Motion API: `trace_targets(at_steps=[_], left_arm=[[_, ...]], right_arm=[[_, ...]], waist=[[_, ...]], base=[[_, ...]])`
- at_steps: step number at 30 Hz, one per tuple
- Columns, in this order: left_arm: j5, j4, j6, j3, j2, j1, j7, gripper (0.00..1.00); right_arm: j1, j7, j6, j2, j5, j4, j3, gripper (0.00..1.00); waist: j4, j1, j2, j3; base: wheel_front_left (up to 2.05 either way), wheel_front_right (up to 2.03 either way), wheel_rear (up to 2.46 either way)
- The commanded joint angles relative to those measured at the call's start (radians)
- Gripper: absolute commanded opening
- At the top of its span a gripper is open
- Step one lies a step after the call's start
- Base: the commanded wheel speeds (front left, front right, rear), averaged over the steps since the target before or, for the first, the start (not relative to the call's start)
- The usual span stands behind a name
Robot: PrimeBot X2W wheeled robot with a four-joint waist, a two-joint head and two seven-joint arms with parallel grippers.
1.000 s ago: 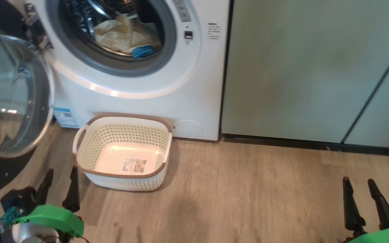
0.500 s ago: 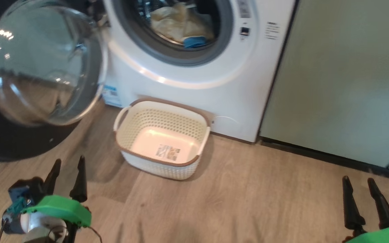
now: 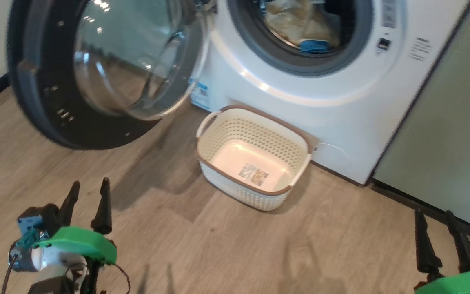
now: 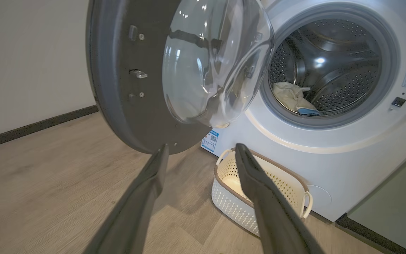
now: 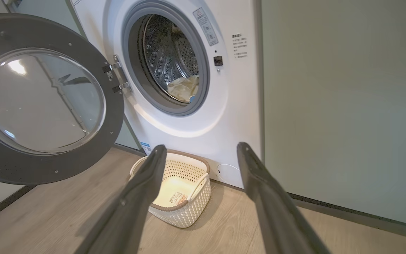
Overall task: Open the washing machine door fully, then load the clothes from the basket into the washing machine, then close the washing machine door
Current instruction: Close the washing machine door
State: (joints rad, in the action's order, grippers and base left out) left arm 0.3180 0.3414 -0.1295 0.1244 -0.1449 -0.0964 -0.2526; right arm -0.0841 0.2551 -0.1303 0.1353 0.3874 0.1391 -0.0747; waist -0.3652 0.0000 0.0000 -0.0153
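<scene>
The door (image 3: 108,69) stands wide open, clothes (image 3: 292,24) in the machine (image 3: 300,106), basket (image 3: 239,132) empty; left hand (image 3: 90,182) and right hand (image 3: 434,212) spread, holding nothing. Just the closing to go.

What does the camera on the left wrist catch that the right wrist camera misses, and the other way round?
Left wrist view: the metal catch on the inner rim of the washing machine door.
Right wrist view: the door's hinges, and the label on the floor of the basket.
Both: the door swung open, the clothes lying in the drum, and the basket on the floor by the machine. The left tool and the right tool each stand open in their own view.
</scene>
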Motion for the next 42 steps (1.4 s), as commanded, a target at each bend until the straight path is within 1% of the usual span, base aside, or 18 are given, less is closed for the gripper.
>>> trace_targets(at_steps=[1,3,4,9,23,28,29,30,31,32,33,38,42], left_arm=[[-0.006,-0.027,-0.001,0.025,-0.013,-0.062,-0.009,1.00],[-0.004,-0.027,-0.001,0.021,-0.012,-0.063,-0.009,1.00],[-0.004,-0.027,-0.001,0.021,-0.012,-0.063,-0.009,1.00],[0.007,-0.030,-0.001,0.018,-0.020,-0.058,-0.009,1.00],[0.012,-0.083,-0.001,0.105,0.003,-0.009,-0.009,1.00],[0.064,-0.074,-0.001,0.138,0.021,-0.003,-0.009,1.00],[0.077,-0.066,-0.001,0.139,0.021,-0.002,-0.009,0.81],[0.089,-0.055,-0.001,0.139,0.019,-0.001,-0.009,0.47],[0.102,-0.044,-0.001,0.135,0.016,-0.001,-0.009,0.27],[0.121,-0.033,-0.001,0.134,0.012,-0.003,-0.009,0.07],[0.146,-0.023,-0.001,0.139,0.009,-0.007,-0.009,0.00],[0.334,0.042,-0.001,0.164,-0.018,-0.054,-0.009,0.00],[0.516,0.097,-0.001,0.155,-0.076,-0.109,-0.009,0.00]], right_arm=[[0.057,0.007,0.000,0.026,0.001,-0.034,-0.018,1.00],[0.058,0.007,0.000,0.025,0.001,-0.033,-0.018,1.00],[0.058,0.007,0.000,0.025,0.001,-0.033,-0.018,1.00],[0.064,0.007,0.000,0.023,0.001,-0.031,-0.025,1.00],[0.120,0.007,0.000,0.045,0.014,-0.010,-0.082,1.00],[0.123,0.007,0.000,0.047,0.016,-0.007,-0.088,1.00],[0.123,0.007,0.000,0.047,0.016,-0.007,-0.088,1.00],[0.122,0.007,0.000,0.046,0.016,-0.006,-0.090,1.00],[0.121,0.007,0.000,0.046,0.016,-0.006,-0.091,1.00],[0.119,0.007,0.000,0.045,0.017,-0.006,-0.091,1.00],[0.117,0.007,0.000,0.044,0.017,-0.006,-0.091,1.00],[0.097,0.007,0.000,0.045,0.016,-0.009,-0.078,1.00],[0.077,0.007,0.000,0.045,0.013,-0.013,-0.064,1.00]], waist=[[-0.055,0.0000,0.0000,-0.011],[-0.090,0.0000,0.0000,-0.013],[-0.090,0.0000,0.0000,-0.013],[-0.133,0.0000,0.0000,-0.017],[-0.152,0.0000,0.0000,-0.044],[-0.151,0.0000,0.0000,-0.043],[-0.151,0.0000,0.0000,-0.042],[-0.150,0.0000,0.0000,-0.041],[-0.149,0.0000,0.0000,-0.040],[-0.149,0.0000,0.0000,-0.038],[-0.149,0.0000,0.0000,-0.037],[-0.148,0.0000,0.0000,-0.033],[-0.148,0.0000,0.0000,-0.029]], base=[[0.00,0.00,0.00],[0.00,0.00,0.00],[0.00,0.00,0.00],[0.00,0.00,0.00],[0.00,0.00,0.00],[0.00,0.00,0.00],[0.00,0.00,0.00],[0.00,0.00,0.00],[0.00,0.00,0.00],[0.00,0.00,0.00],[0.00,0.00,0.00],[0.00,0.00,0.00],[0.00,0.00,0.00]])
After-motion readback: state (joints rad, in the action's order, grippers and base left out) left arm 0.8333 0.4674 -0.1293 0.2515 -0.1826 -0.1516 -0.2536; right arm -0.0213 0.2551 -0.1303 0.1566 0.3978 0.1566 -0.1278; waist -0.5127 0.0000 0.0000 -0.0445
